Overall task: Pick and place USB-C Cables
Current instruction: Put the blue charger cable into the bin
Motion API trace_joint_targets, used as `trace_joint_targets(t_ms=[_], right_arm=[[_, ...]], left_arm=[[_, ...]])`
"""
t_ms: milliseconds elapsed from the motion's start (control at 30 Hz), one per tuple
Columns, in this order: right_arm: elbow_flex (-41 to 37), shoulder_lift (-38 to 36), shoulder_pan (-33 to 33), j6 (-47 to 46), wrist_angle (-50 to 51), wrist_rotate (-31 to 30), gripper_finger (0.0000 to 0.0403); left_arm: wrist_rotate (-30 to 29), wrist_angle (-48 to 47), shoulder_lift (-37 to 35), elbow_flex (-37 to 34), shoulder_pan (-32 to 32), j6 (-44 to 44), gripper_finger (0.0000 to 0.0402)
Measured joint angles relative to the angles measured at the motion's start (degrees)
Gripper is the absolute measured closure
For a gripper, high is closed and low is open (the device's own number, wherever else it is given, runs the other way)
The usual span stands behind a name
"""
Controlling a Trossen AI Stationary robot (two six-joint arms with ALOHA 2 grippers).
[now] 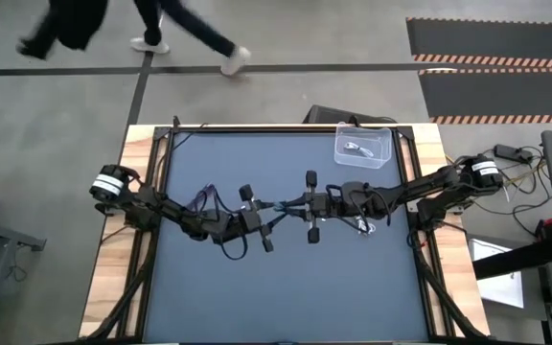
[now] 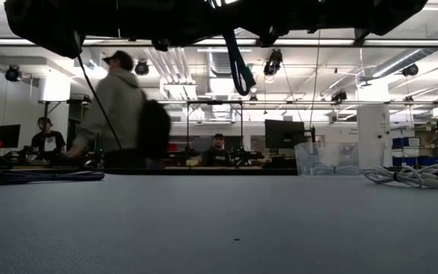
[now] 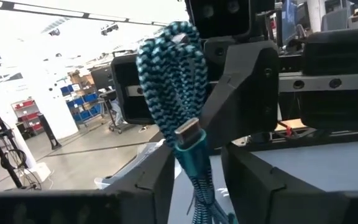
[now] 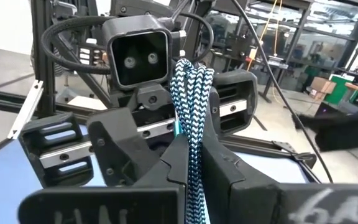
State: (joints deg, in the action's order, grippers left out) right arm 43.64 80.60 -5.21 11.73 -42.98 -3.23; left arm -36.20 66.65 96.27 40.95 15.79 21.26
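The dark blue table top (image 1: 286, 278) fills the middle of the high view. At its centre the left gripper (image 1: 260, 217) and right gripper (image 1: 293, 204) meet, only the right clamped on the teal-and-white braided cable (image 4: 192, 118). At upper right the clear plastic bin (image 1: 362, 149) holds a white cable (image 1: 356, 149). A white folded cable (image 2: 409, 176) lies right of centre, a dark purple folded cable (image 2: 48, 176) left.

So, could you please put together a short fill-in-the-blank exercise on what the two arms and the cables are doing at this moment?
1. The cable clamped in the right gripper is braided white and ____.
2. The clear plastic bin already holds a ____ cable.
3. In the high view, the left gripper and right gripper meet above the table's ____.
4. Another white cable lies on the table beside the ____ arm.

Missing words: teal; white; middle; right
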Motion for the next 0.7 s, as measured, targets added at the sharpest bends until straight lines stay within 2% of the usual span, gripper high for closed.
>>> trace_joint_targets(t_ms=[167,567,700], right_arm=[[0.0,-0.17,0.0,0.89,1.16,-1.24,0.039],[-0.02,-3.98,0.3,1.79,9.96,-4.96,0.039],[-0.02,-5.84,0.33,2.05,14.1,-7.87,0.039]], left_arm=[[-0.08,-2.92,-0.02,-0.36,0.29,-0.07,0.0268],[-2.04,-6.29,-0.09,-0.55,0.83,-0.14,0.0267],[-2.6,-6.3,-0.09,-1.07,0.9,-1.42,0.0267]])
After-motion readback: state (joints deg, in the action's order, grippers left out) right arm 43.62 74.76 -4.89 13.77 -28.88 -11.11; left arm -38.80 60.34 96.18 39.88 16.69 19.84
